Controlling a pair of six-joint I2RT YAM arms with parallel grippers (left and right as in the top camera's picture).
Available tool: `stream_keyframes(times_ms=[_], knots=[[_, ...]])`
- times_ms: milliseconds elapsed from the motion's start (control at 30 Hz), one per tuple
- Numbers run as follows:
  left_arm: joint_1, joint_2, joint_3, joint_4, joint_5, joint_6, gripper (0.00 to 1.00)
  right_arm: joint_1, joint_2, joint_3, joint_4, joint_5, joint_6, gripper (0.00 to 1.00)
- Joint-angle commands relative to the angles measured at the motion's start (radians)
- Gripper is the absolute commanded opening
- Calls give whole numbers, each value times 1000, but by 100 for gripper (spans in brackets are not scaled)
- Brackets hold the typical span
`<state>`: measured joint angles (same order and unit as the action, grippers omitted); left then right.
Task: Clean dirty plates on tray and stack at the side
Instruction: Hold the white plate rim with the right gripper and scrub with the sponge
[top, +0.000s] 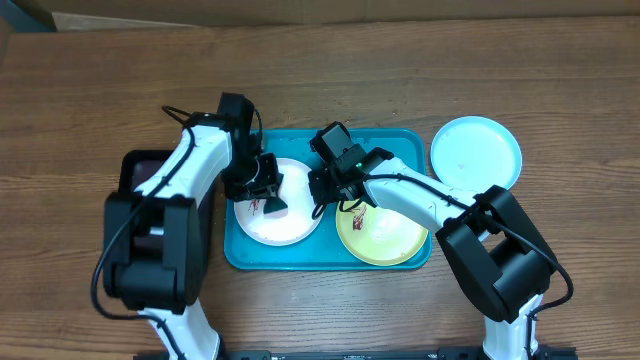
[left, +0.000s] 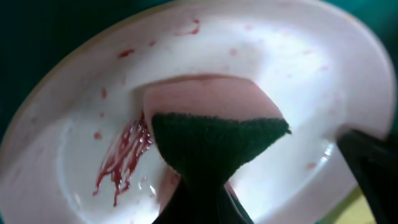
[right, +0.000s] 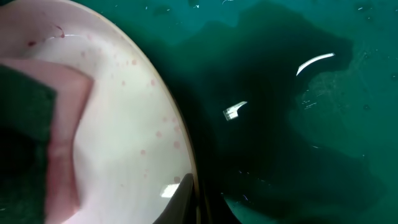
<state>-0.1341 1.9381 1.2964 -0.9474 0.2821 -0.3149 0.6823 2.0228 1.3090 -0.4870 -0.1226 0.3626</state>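
The white plate (top: 290, 228) lies in the left half of the turquoise tray (top: 330, 257), with red smears (left: 121, 158) on it. My left gripper (top: 268, 193) is shut on a sponge (left: 217, 134) with a green pad and pink body, and presses it on the white plate (left: 280, 74). My right gripper (top: 322, 195) is shut on that plate's right rim (right: 180, 155), one finger on each side. The yellow-green plate (top: 392, 240), with a red smear, lies in the tray's right half. The pale blue plate (top: 476, 152) sits on the table beyond the tray's right corner.
A dark brown-black tray (top: 140, 170) stands left of the turquoise tray, partly under my left arm. The wooden table (top: 80, 90) surrounds both. The sponge's edge shows at the left of the right wrist view (right: 37, 118).
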Motion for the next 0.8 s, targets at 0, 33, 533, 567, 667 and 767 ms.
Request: stream_keyframes(times_ms=[0,33,533,567,667,767], knots=[[-1,57,-5,3,-13,8,4,-4,2,29,5,18,0,4],[-1,71,-5,3,-56,8,4,-4,2,29,5,18,0,4],[14,108,216,-266,-691,-183,4,-4,2,29,5,18,0,4],[14,108,258,-293,-677,-183,4,-4,2,29,5,18,0,4],[14,108,364,-340,-561,-173,4,-4,2,29,5,18,0,4],[14,108,420,-303,-251,-26,4,-4,2,29,5,18,0,5]])
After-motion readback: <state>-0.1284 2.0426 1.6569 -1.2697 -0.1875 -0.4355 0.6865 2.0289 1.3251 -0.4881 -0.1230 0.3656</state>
